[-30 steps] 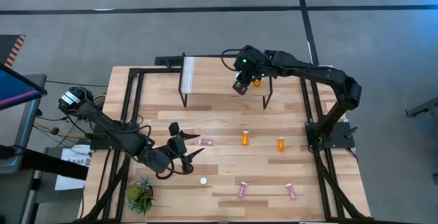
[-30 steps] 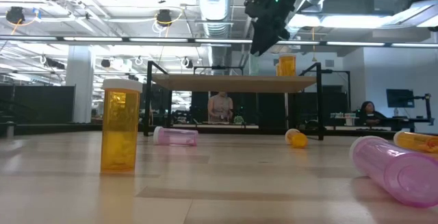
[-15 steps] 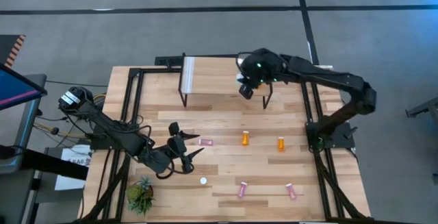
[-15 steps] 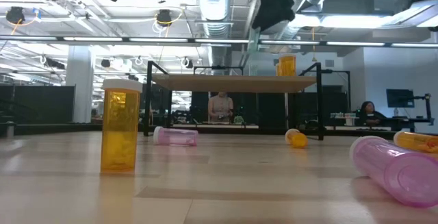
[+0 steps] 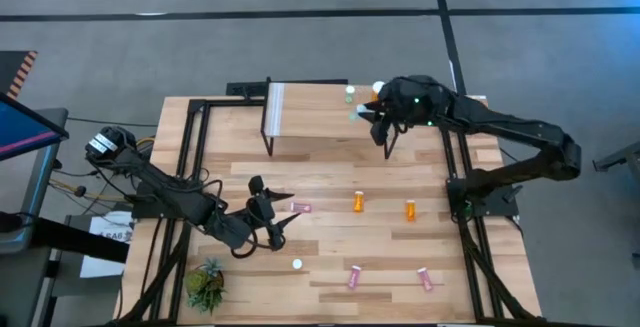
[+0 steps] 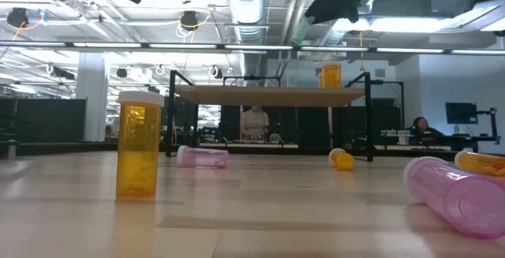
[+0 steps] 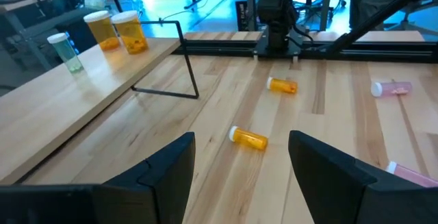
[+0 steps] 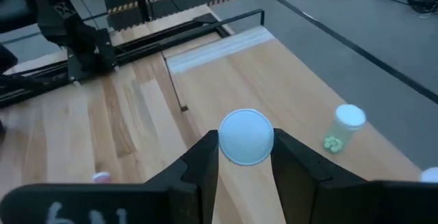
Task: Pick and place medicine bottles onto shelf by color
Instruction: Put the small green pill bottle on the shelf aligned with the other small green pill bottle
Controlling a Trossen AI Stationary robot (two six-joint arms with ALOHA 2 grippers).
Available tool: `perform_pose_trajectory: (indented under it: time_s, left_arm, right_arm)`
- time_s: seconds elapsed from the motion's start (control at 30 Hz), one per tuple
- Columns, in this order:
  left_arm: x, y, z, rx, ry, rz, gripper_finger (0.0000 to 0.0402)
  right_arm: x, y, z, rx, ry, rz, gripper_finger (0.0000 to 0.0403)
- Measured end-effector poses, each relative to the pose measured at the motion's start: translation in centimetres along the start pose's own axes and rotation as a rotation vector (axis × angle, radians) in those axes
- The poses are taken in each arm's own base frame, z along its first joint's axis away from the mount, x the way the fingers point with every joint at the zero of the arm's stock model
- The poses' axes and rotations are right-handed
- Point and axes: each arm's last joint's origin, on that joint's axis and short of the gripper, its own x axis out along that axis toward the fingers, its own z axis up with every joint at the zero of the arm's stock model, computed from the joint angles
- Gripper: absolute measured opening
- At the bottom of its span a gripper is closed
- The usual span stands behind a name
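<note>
Right gripper [image 8: 245,157] clamped on white-capped bottle [image 8: 246,136], held above shelf [image 5: 310,109] right end, near teal bottle [image 8: 344,129]. Left gripper [image 7: 241,157] spread wide, parked over table's left-near area.

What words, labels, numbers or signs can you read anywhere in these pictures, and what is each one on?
No text here can be read.
Paper sheet beside the table's left edge: dark print, too small to read.
White marks on the right tool: cut off at the picture's edge, unreadable.
Medicine bottle held in that tool: only a plain white cap shows, no label.
</note>
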Motion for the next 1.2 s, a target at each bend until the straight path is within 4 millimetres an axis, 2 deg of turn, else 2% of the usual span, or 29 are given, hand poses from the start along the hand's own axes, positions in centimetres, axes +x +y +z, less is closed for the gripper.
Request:
perform_pose_trajectory:
  time_s: [0.1,0.2,0.5,0.77,0.97,1.2]
  left_arm:
    - [0.2,0.2,0.0,-0.002,0.002,0.004,0.0224]
    - [0.3,0.2,0.0,-0.003,0.006,-0.003,0.0224]
    - [0.3,0.2,0.0,-0.003,0.010,-0.018,0.0224]
    - [0.3,0.2,0.0,0.001,0.013,-0.017,0.0224]
    - [0.3,0.2,0.0,0.001,0.014,-0.017,0.0224]
    - [0.3,0.2,0.0,-0.002,0.015,-0.017,0.0224]
  right_arm:
    - [-0.3,-0.2,0.3,0.000,0.009,-0.008,0.0137]
    - [0.4,-0.4,0.0,0.003,0.049,-0.022,0.0137]
    - [4.3,-2.1,-0.9,0.009,0.166,-0.086,0.0138]
    - [6.3,-2.0,0.2,-0.027,0.277,-0.091,0.0139]
    - [7.9,-2.1,-0.1,-0.028,0.369,-0.098,0.0139]
    - [8.2,-2.3,-0.3,-0.027,0.387,-0.103,0.0141]
